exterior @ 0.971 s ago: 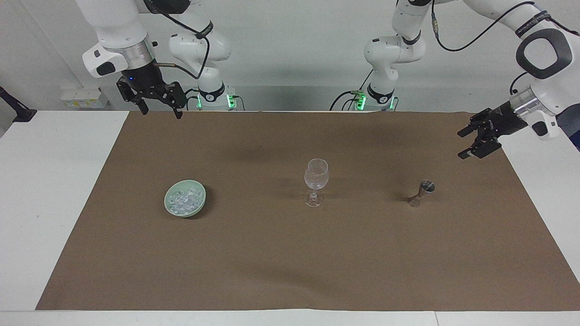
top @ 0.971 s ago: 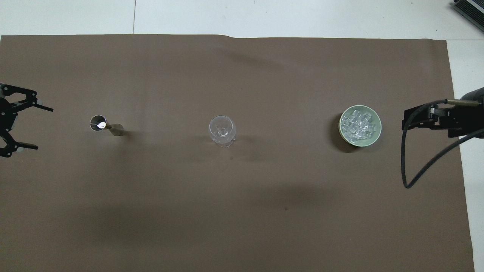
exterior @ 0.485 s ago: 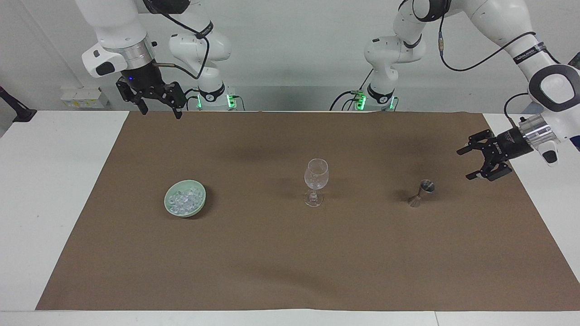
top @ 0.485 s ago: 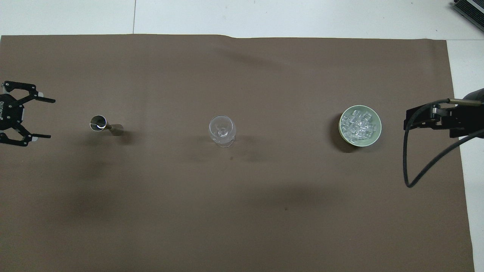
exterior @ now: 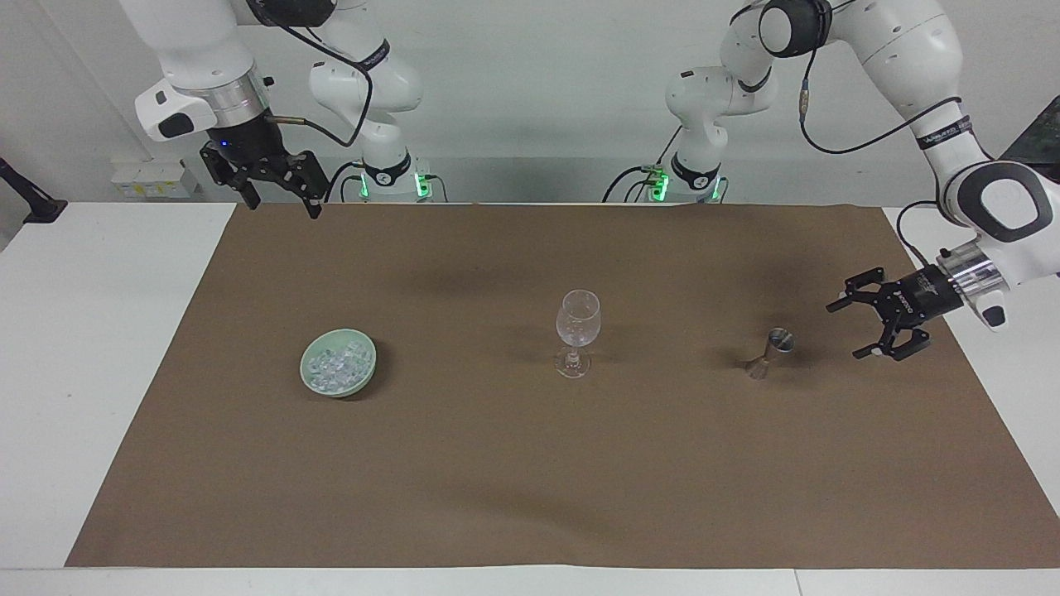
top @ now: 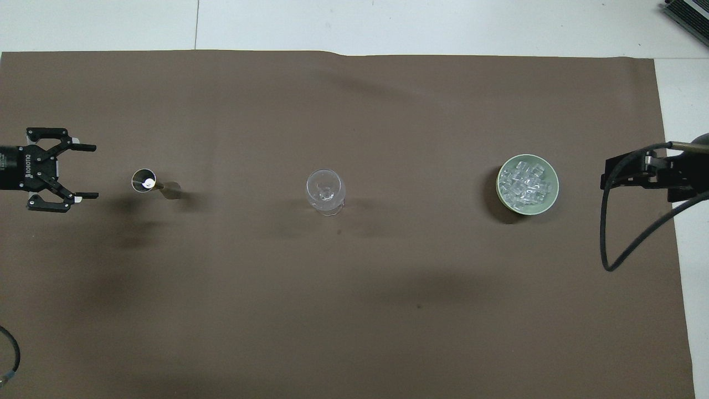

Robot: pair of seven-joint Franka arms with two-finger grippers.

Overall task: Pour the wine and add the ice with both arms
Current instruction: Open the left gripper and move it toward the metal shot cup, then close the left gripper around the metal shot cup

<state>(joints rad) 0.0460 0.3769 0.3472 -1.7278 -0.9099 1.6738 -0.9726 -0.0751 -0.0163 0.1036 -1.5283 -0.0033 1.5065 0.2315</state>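
A steel jigger [exterior: 770,351] [top: 153,183] stands on the brown mat toward the left arm's end. The wine shows only as a bright glint in its cup [top: 147,183]. My left gripper [exterior: 845,331] [top: 94,172] hangs low beside the jigger, open, fingers pointing at it, a short gap away. An empty wine glass [exterior: 577,329] [top: 325,191] stands upright mid-mat. The ice [exterior: 335,364] [top: 525,183] fills a green bowl [exterior: 303,368] [top: 554,189] toward the right arm's end. My right gripper [exterior: 281,207] [top: 631,173] hangs open, high above the mat's edge, holding nothing.
The brown mat [exterior: 530,463] covers most of the white table [exterior: 99,348]. A black cable [top: 609,244] loops down from the right wrist. A power strip [exterior: 153,178] sits by the wall at the right arm's end.
My left gripper has come down and turned partway toward level, moving in beside the jigger. The right gripper has drifted slightly outward. Glass, bowl and jigger have not moved.
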